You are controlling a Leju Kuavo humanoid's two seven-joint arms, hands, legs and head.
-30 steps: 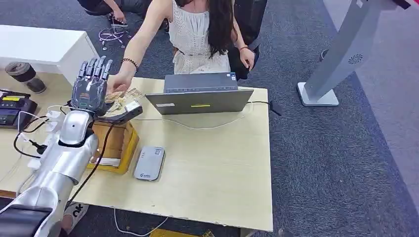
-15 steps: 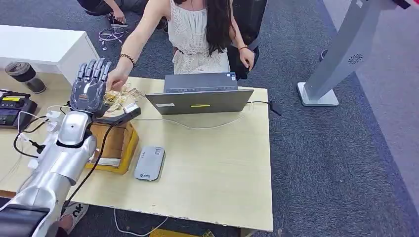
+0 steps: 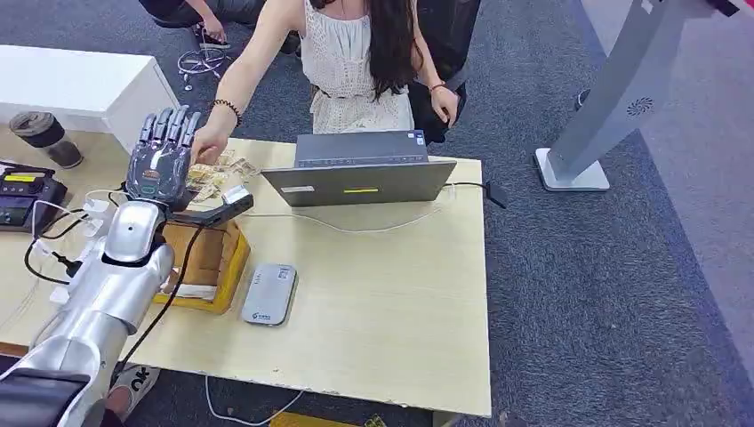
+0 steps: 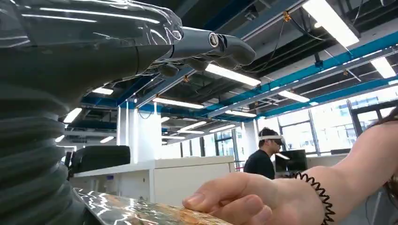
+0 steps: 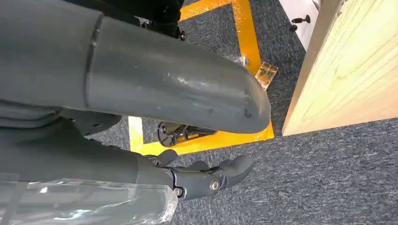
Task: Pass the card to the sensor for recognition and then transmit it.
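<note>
Spotted one card (image 3: pixel 212 173), patterned and glossy, up against the palm side of the left hand (image 3: pixel 161 160), above the thumb. Had a person's hand (image 3: pixel 209 142) on its far edge; seen from the left wrist, those fingertips (image 4: pixel 220 202) pressed on the shiny card (image 4: pixel 141 213). Held that left hand raised over one wooden box (image 3: pixel 210 256), fingers straight up side by side, wrist camera stuck out sideways. Could not tell whether the thumb pinched the card or only propped it. Hung the right hand (image 5: pixel 202 178) low beside the table edge, fingers open and holding nothing.

Counted one grey card reader (image 3: pixel 269 294) flat on the table (image 3: pixel 400 302) just beside the box. Counted one laptop (image 3: pixel 360 169) behind it, lid facing the robot. Found one dark cup (image 3: pixel 44 138) and one black device (image 3: pixel 27 191) off to the left, with cables trailing beside the silver arm. Noted one grey stand (image 3: pixel 613 98) on the carpet, well apart.
</note>
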